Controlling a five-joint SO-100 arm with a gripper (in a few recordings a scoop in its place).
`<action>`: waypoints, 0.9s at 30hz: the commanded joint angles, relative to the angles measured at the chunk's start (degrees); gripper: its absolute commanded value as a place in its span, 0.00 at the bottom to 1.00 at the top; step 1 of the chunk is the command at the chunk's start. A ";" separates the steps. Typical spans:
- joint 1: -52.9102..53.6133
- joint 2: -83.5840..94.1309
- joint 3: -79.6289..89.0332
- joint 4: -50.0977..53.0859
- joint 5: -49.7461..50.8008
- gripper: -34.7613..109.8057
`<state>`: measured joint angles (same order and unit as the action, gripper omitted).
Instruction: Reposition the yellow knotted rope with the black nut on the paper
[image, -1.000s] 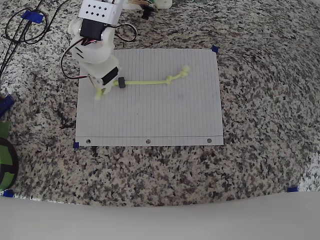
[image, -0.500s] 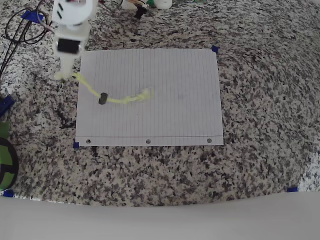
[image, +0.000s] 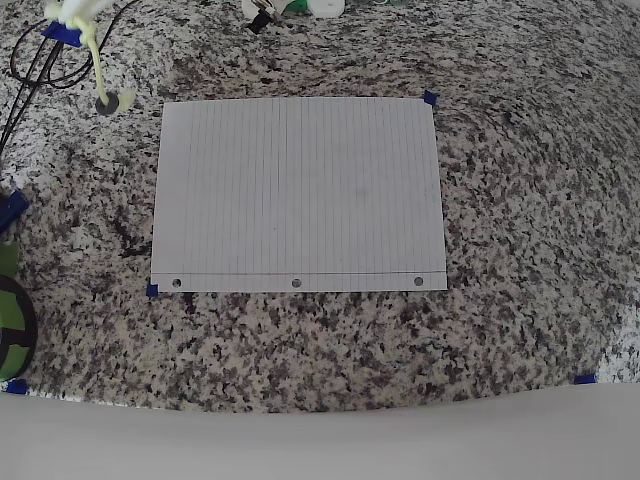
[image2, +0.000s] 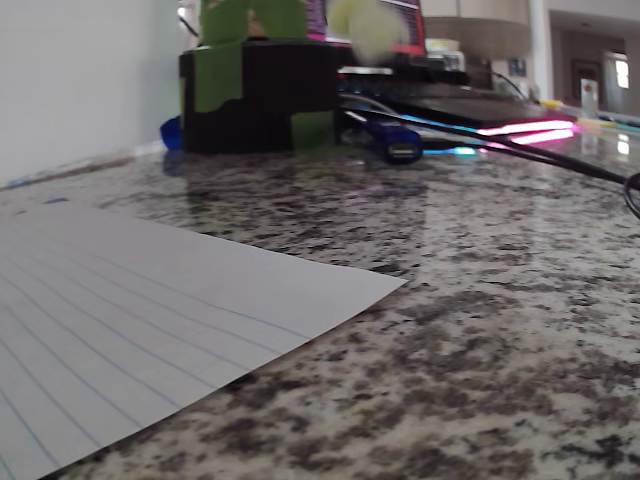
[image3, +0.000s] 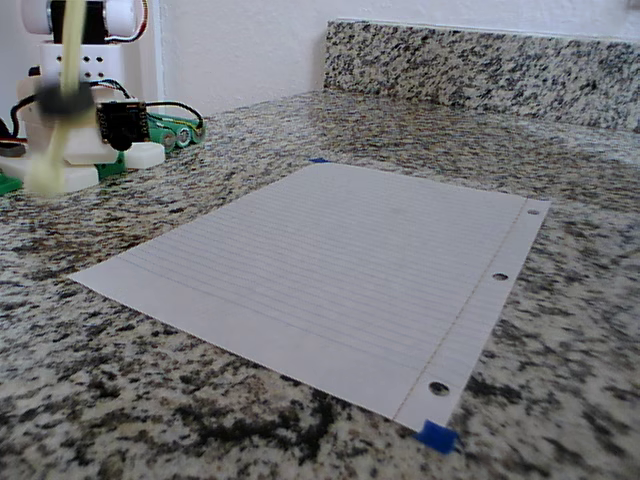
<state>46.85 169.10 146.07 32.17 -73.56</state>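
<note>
Yellow knotted rope hangs blurred at the overhead view's upper left, off the paper, its black nut over the granite counter. Whether my pincer is clamped, I cannot tell.

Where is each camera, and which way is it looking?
Overhead view: high up, looking straight down on the paper; the yellow knotted rope hangs top left.
Wrist view: low by the counter, looking across the paper's corner toward cables.
Fixed view: low beside the counter, facing the robot's base and the blurred rope.
All three share the paper.
</note>
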 joint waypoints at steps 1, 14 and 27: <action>0.97 3.69 2.20 -1.14 0.97 0.24; -8.53 7.73 15.91 1.67 17.84 0.24; -34.19 12.74 23.73 8.96 47.99 0.24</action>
<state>16.17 181.49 168.75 41.40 -33.40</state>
